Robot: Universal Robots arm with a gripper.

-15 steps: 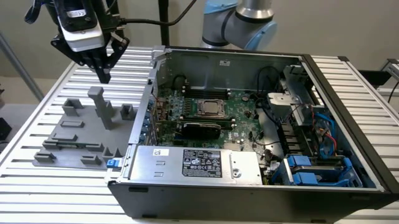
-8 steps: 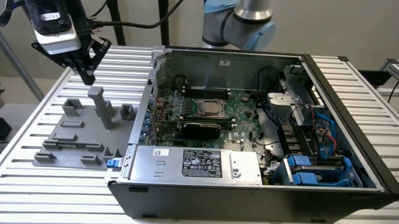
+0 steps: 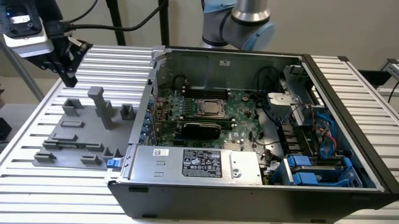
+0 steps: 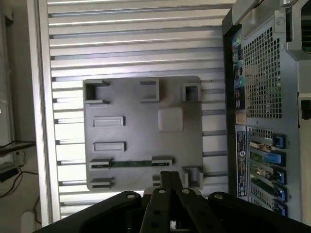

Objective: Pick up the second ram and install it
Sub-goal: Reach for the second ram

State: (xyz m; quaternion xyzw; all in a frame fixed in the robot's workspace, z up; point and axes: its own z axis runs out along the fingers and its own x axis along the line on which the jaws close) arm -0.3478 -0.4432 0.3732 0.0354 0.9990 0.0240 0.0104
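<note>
Item 1: second ram [image 4: 131,163], on edge btw two holder blocks [image 4: 100,164], prob. so I can pinch it.
Item 2: tool [image 4: 170,175], narrow, empty, over tray [image 4: 141,136], 9 o'clock of case [image 3: 249,196] in ext. view.

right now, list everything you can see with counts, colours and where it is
ram: 1, green, between two holders on the plate
plate: 1, grey, on the table beside the case
holders: several, grey, on the plate
case: 1, black, open, on the table
motherboard: 1, green, inside the case
power supply: 1, silver, inside the case
drive caddies: blue, inside the case, count unclear
table: 1, silver, slatted
arm: 1, silver and light blue, behind the case
gripper: 1, black, above the plate
</note>
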